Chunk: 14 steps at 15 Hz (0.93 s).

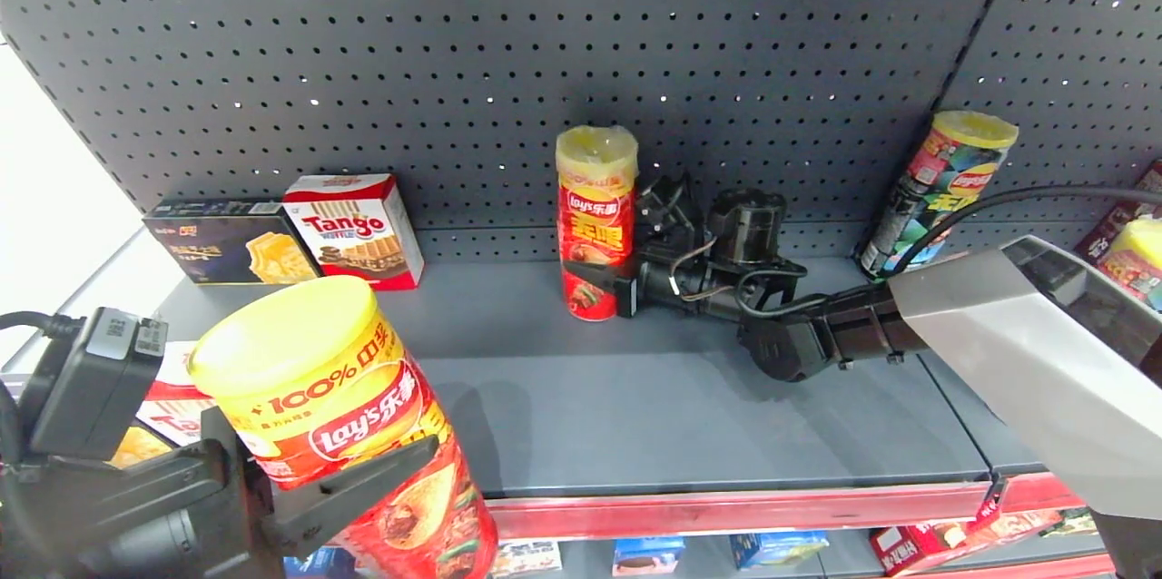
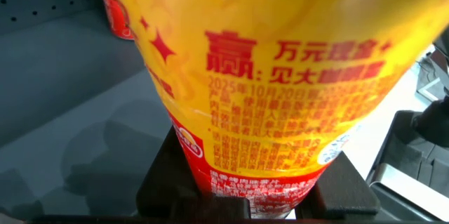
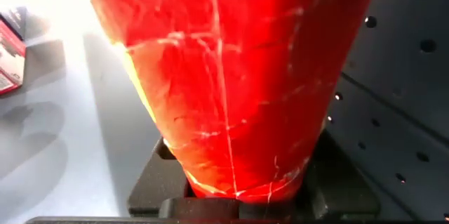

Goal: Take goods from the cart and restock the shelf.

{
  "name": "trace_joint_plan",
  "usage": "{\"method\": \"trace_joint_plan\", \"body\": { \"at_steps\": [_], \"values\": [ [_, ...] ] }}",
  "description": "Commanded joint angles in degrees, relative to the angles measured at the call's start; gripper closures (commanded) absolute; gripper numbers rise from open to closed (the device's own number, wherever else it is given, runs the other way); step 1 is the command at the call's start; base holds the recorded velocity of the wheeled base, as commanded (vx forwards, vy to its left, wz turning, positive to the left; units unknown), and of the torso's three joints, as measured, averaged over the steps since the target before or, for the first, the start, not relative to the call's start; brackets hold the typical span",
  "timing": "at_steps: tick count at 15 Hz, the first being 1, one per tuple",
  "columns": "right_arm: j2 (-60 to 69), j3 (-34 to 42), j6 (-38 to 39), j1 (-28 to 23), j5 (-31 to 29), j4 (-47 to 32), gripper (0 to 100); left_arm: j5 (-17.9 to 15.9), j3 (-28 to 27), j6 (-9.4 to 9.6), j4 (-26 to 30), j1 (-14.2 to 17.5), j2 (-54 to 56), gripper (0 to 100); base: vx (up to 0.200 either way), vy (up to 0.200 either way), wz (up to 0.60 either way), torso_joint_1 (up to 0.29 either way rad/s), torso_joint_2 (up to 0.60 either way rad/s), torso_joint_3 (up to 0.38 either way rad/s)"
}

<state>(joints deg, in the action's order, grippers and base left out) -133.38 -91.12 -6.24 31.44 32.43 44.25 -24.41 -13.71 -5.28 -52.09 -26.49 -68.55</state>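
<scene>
Nearest the camera, on the robot's left, the left gripper (image 1: 349, 470) is clamped around the lower half of a yellow-lidded chip can (image 1: 318, 379). The can tilts slightly and sits in front of the shelf's red front rail (image 1: 726, 506); in the left wrist view the black fingers (image 2: 168, 182) press against both sides of its red and yellow wall (image 2: 280, 76). Beyond the rail lies the grey shelf board (image 1: 635, 416). Farther in, near the middle, the right gripper (image 1: 610, 290) grips a second chip can (image 1: 596, 198) low on its body; this can is upright, its base down at the board, close to the back panel. At the back left a dark box (image 1: 227, 243) and a red-and-white box (image 1: 359, 230) stand touching side by side. At the back right a third can (image 1: 940, 189) leans against the pegboard (image 1: 454, 62).
</scene>
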Motion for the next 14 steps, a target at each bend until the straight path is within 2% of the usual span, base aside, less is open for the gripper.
{"method": "trace_joint_plan", "body": {
  "at_steps": [1, 3, 7, 10, 14],
  "values": [
    [4.4, 4.1, -0.1, -0.1, 0.9, 0.0, 100, 0.0, -0.3, -0.08, 0.0, 0.0, 0.2, 100, 0.0, 0.0, 0.0, 0.0, 0.0, 0.0],
    [8.2, 8.5, -0.3, -0.1, 2.4, 0.7, 100, 0.0, -0.4, 0.01, 0.0, 0.1, 0.2, 100, 0.0, 0.0, 0.0, 0.0, 0.0, 0.0],
    [21.3, 27.6, -0.7, 0.4, 6.9, 5.4, 100, 0.0, -0.6, 0.01, 0.0, 0.1, 0.2, 100, 0.0, 0.0, 0.0, 0.0, 0.0, 0.0],
    [27.7, 38.6, -5.5, 0.8, 9.9, 6.1, 100, 0.0, -0.8, 0.01, 0.0, 0.2, 0.2, 100, 0.0, 0.0, 0.0, 0.0, 0.0, 0.0],
    [30.7, 46.7, -8.5, 0.8, 11.3, 8.7, 100, 0.0, -0.9, 0.01, 0.0, 0.6, 0.2, 100, 0.0, 0.0, 0.0, 0.0, 0.0, 0.0]
  ]
}}
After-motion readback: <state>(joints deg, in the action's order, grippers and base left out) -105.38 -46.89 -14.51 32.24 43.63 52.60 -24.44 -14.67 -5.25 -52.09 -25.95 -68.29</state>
